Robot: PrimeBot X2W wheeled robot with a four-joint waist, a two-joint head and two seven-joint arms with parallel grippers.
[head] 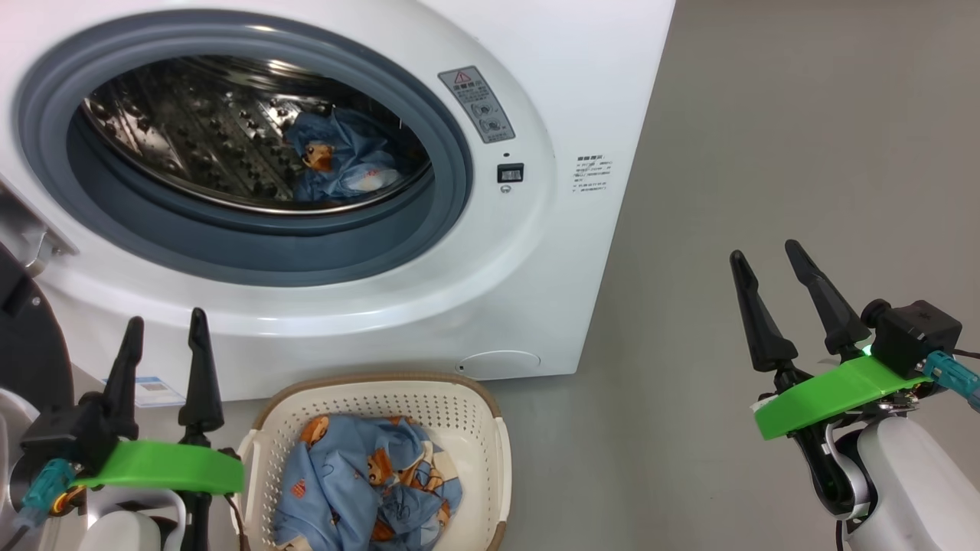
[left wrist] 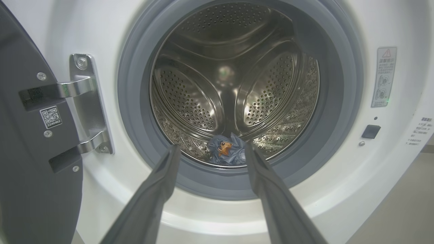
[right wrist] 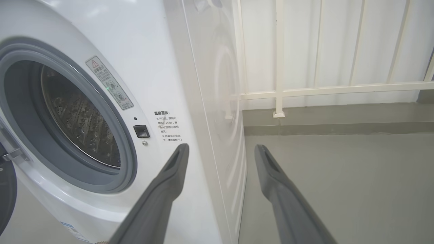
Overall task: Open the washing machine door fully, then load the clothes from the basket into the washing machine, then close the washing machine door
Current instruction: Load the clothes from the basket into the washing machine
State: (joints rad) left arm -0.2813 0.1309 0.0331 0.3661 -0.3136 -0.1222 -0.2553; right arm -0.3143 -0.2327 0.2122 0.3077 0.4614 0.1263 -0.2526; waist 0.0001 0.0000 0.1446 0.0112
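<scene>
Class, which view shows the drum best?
Left wrist view: it looks straight into the drum, back wall included. Head view sees it steeply from above; right wrist view, a slanted side strip.

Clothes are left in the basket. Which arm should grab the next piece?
Left. The left gripper is open right beside the basket and the clothes. The right gripper, also open, sits farther off over the floor.

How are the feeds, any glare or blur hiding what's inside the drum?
Head view: sharp, bright highlights on the drum, but the garment inside reads clearly. Left wrist view: wide-angle bowing of the grey ring, mirror-like reflections in the drum, left claw soft up close. Right wrist view: sheen on the washing machine side, right claw blurred.
</scene>
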